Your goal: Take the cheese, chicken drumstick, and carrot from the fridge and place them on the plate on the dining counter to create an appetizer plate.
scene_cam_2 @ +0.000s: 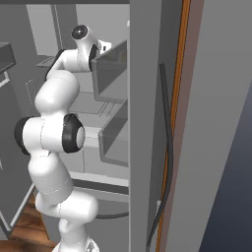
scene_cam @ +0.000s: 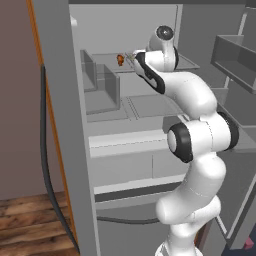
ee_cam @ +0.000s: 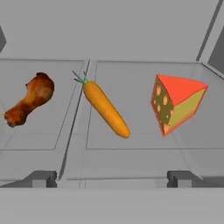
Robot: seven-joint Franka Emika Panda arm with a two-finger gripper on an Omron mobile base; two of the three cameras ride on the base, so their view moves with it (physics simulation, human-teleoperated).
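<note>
Hand view: the gripper (ee_cam: 112, 178) has its two dark fingertips (ee_cam: 42, 177) spread wide apart with nothing between them, low over the fridge shelf (ee_cam: 131, 144). Beyond them, three foods lie in a row. The carrot (ee_cam: 106, 109) runs diagonally, green top away and left, tip toward the right. Left of it lies the chicken drumstick (ee_cam: 29, 100), bone end pointing left. Right of the carrot sits the cheese (ee_cam: 175, 104). In the left base view, the arm (scene_cam: 192, 150) rises, bends and reaches into the fridge (scene_cam: 65, 125).

One chicken drumstick (ee_cam: 29, 101), one carrot (ee_cam: 106, 109), one cheese (ee_cam: 176, 104).
</note>
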